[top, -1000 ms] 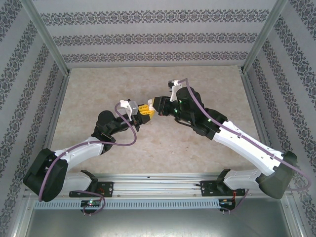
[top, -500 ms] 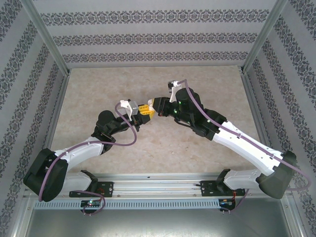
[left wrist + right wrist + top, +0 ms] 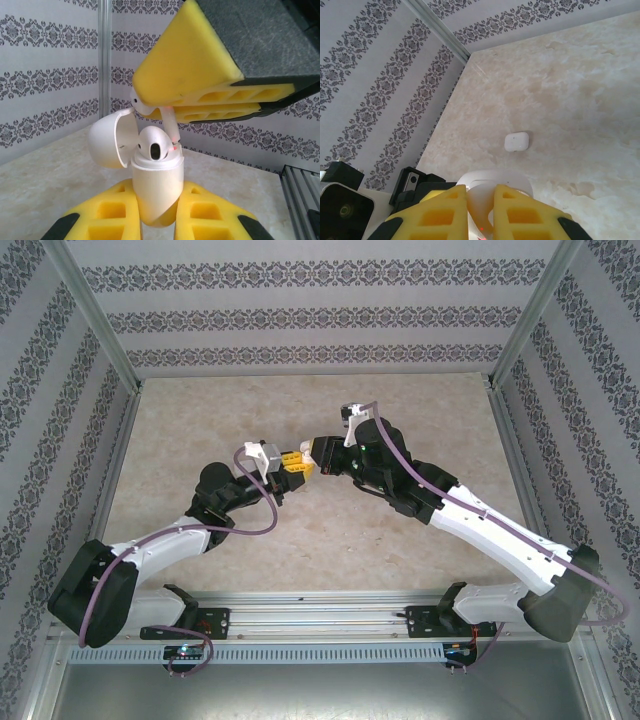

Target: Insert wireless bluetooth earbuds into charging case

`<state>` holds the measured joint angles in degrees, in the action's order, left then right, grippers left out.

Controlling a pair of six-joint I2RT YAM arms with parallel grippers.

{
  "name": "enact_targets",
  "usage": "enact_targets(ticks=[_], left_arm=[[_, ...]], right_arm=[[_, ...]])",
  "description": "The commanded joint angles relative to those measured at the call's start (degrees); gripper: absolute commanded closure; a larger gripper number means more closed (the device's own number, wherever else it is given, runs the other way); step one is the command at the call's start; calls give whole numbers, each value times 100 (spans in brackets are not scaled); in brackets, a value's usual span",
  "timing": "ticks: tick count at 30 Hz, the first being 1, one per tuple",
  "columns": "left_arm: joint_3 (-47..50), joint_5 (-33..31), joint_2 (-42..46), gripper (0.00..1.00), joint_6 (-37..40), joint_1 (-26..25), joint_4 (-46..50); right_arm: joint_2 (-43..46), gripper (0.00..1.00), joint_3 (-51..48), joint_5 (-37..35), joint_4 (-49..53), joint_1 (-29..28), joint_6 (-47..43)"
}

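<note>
Meeting point: both arms converge above the middle of the table [image 3: 330,540].
Left gripper [image 3: 155,202]: pressed together on the body of the charging case [image 3: 155,185], holding it upright with its lid [image 3: 107,142] swung open toward 9 o'clock.
Right gripper [image 3: 145,102]: pinching the loose earbud [image 3: 169,124] by its head, reaching in from 2 o'clock in the left wrist view.
Seated earbud [image 3: 154,146]: already in the case, on the lid side.
Deciding relation: the loose earbud hangs at 12 o'clock over the case mouth. Its stem runs nearly toward 6 o'clock, tip at the free socket beside the seated earbud; how deep it sits cannot be told.
Working arm: the right carries the bud; the left only steadies.
Likely next: a short push along the stem toward 6 o'clock, then release.
Elsewhere: a second case [image 3: 516,141] lies shut on the table, well apart.
</note>
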<state>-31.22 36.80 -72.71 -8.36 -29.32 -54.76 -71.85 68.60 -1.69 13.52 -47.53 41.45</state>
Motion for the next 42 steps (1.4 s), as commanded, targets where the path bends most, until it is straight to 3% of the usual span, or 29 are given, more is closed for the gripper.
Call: enact_targets(ticks=[1,14,26,42], left_arm=[[-278,-50,-38,100,-60,-91,-350],[-244,-86,-115,100,-241,-95,-693],[-187,-113,-84,100,-263,-96,-601],[-183,-104,117,100,-324,-100,-494]], right_arm=[[-89,85,-17,35,239,-82,5],[162,85,-522,-236,-117,-99,329],[406,85,-75,-244,-63,-95,123],[-16,84,173,-338,-122,-90,-135]])
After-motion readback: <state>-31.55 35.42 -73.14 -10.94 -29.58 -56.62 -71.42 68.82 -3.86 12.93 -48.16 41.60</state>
